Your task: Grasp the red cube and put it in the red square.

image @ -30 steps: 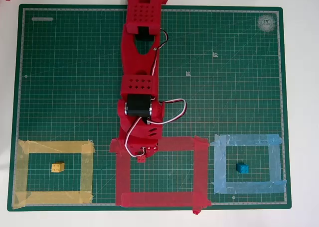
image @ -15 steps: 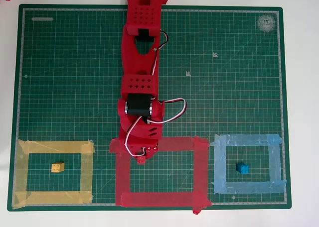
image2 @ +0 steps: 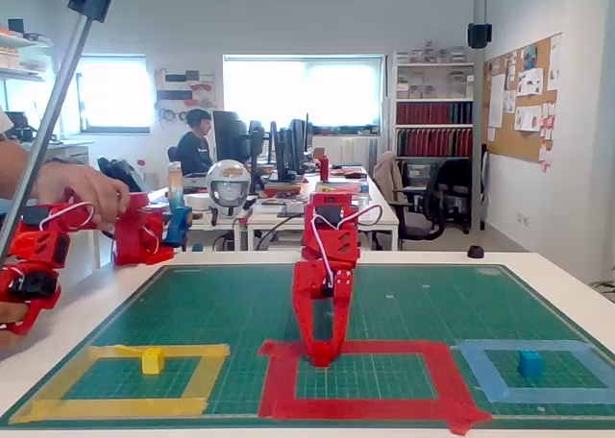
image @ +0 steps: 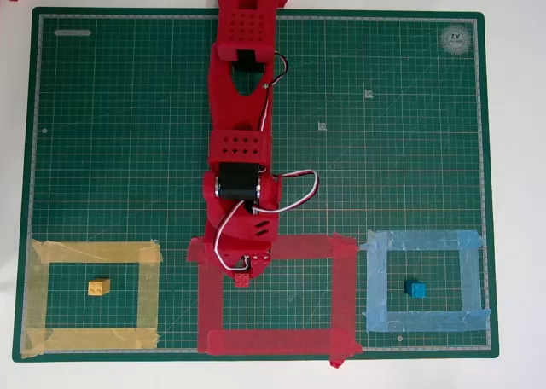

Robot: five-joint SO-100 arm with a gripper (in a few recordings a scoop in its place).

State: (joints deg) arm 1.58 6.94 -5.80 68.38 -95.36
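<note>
The red arm reaches down the middle of the green mat, and its gripper point(image: 243, 274) hangs over the top-left inner corner of the red square point(image: 341, 295). A small red block pokes out at the fingertips; it looks like the red cube point(image: 242, 279), with the gripper shut on it. In the fixed view the gripper point(image2: 322, 353) is low, at the mat just inside the red square's point(image2: 442, 380) far strip. There the cube blends into the red fingers and tape.
A yellow cube point(image: 99, 287) lies inside the yellow tape frame point(image: 149, 295) at the left. At the right, a blue cube point(image: 415, 288) lies inside the light-blue frame point(image: 472, 278). The green mat point(image: 384, 133) has open room on both sides of the arm.
The gripper tip with the small red block has crept slightly toward the mat's near edge, further into the red square. The other cubes have not moved.
</note>
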